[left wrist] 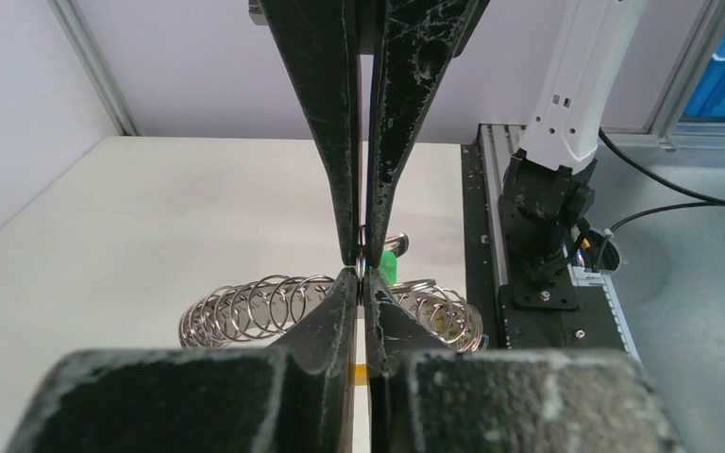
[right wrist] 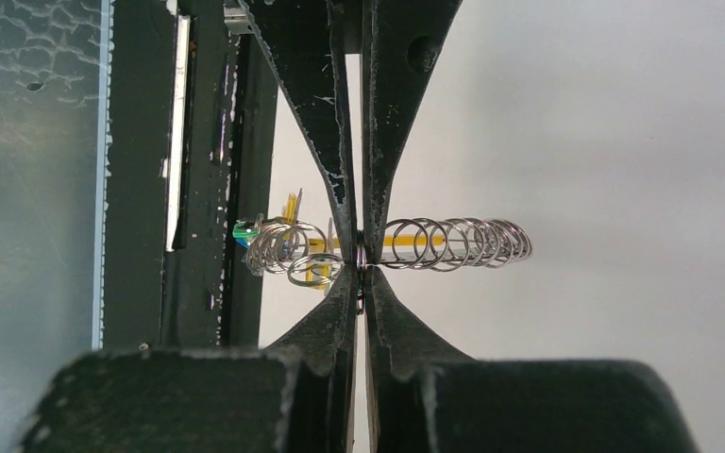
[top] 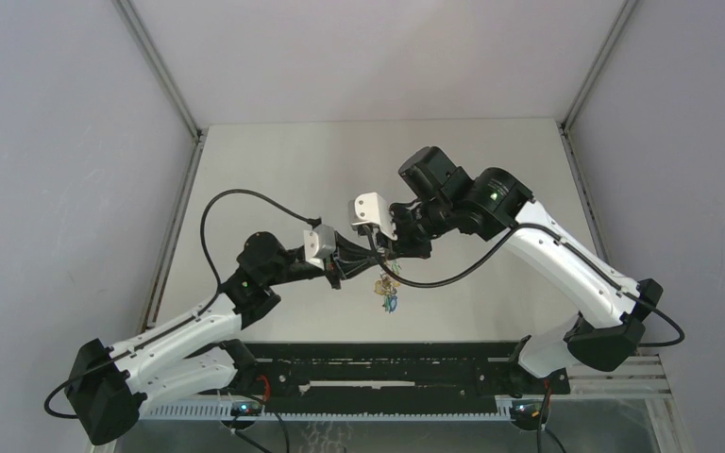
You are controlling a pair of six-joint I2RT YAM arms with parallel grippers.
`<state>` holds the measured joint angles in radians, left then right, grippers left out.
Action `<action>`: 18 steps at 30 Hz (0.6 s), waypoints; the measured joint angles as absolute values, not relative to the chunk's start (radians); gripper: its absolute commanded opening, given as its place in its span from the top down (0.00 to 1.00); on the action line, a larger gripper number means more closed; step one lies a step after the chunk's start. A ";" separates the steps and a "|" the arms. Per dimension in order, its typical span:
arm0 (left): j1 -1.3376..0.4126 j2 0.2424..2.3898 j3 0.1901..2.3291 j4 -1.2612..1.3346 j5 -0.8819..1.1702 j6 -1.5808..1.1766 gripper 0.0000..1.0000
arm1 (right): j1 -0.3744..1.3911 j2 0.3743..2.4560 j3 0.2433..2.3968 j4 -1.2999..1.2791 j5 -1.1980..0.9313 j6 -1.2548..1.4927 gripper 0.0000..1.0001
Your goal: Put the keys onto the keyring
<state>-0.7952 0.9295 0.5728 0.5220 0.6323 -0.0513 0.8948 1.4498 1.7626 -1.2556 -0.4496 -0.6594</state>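
Observation:
The keyring [left wrist: 245, 307], a silvery chain of small rings with a yellow band [right wrist: 406, 241], hangs in the air between both grippers. My left gripper [left wrist: 362, 274] is shut on one ring of it. My right gripper [right wrist: 361, 269] is shut on the ring at nearly the same spot, tip to tip with the left. A green key head [left wrist: 393, 267] shows just behind the pinch. In the right wrist view a green and blue key head [right wrist: 244, 230] sits at the chain's left end. In the top view the keys [top: 389, 300] dangle below the left gripper [top: 349, 269] and right gripper [top: 389, 257].
The black rail [top: 387, 363] with the arm bases runs along the near table edge, just below the dangling keys. The right arm's base [left wrist: 543, 217] stands close on the right in the left wrist view. Grey walls enclose the white table [top: 340, 160].

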 measured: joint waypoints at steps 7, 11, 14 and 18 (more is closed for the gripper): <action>-0.795 0.929 0.573 0.522 0.632 -0.061 1.00 | 0.899 1.450 1.763 -1.258 -0.445 -0.666 0.97; -0.795 0.917 0.573 0.519 0.611 -0.061 1.00 | 0.898 1.437 1.750 -1.230 -0.446 -0.654 0.83; -0.795 0.896 0.569 0.522 0.576 -0.061 1.00 | 0.885 1.393 1.702 -1.169 -0.463 -0.636 0.77; -0.795 0.864 0.569 0.543 0.545 -0.061 1.00 | 0.842 1.301 1.612 -1.063 -0.517 -0.597 0.73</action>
<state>-0.7952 0.8642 0.5686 0.5426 0.5453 -0.0612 0.8417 1.3014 1.6119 -1.0626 -0.5175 -0.5968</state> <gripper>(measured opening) 0.010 0.247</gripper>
